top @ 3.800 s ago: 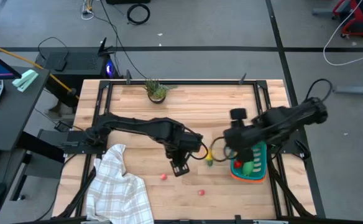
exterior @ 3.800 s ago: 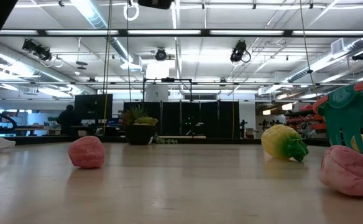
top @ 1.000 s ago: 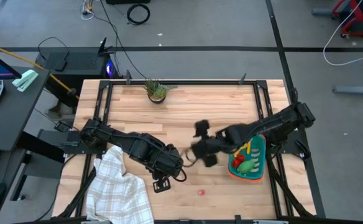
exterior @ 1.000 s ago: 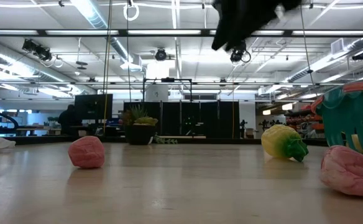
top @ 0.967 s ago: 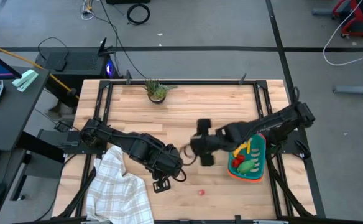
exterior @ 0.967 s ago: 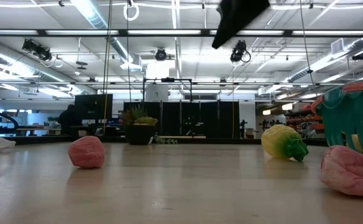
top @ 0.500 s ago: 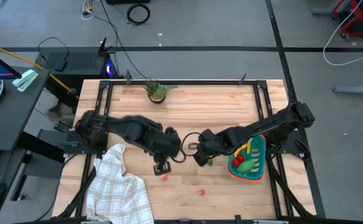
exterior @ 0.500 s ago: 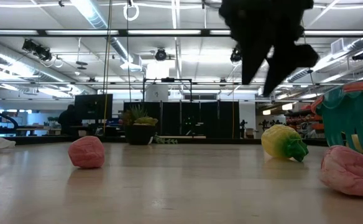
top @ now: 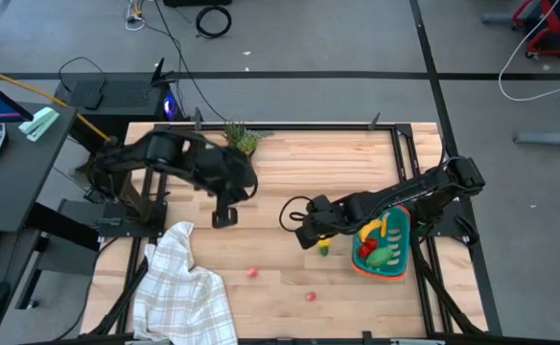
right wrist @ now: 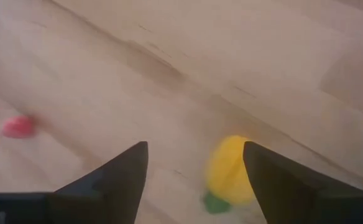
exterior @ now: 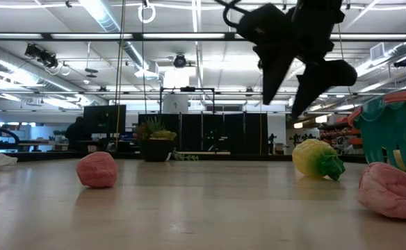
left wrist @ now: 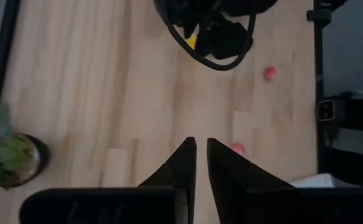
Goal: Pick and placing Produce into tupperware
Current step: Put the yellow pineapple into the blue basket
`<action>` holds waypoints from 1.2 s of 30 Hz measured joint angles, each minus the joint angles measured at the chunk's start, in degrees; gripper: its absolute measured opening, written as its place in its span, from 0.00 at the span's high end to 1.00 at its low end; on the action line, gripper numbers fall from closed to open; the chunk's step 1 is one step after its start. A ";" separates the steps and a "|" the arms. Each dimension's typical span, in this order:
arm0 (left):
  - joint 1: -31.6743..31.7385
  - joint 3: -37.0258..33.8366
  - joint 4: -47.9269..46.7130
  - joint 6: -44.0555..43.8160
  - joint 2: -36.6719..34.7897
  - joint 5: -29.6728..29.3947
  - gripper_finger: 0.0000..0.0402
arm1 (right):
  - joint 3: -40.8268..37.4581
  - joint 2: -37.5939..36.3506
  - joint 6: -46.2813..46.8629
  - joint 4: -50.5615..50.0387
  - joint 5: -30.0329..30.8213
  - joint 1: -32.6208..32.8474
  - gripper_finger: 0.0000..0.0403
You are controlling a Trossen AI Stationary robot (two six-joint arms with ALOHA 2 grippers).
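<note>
Grey floor (top: 357, 38), black cables; ceiling strip lights (exterior: 106, 17); dark cabinets (exterior: 210, 132) behind.

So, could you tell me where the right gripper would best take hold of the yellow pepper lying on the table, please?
Probably across the rounded yellow body of the yellow pepper, coming down from above. It lies on its side on the bare table, green stem pointing sideways, so the body is the widest, most exposed part. The right gripper hangs open above it.

The right gripper (top: 311, 237) hangs low near the worktop's middle, fingers spread wide. The left gripper (top: 224, 218), raised toward the far edge, shows fingers nearly together.
</note>
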 joint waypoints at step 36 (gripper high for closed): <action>13.57 0.00 -0.04 15.72 -0.40 0.06 0.93 | -5.99 0.28 28.05 -0.41 -3.09 4.71 0.20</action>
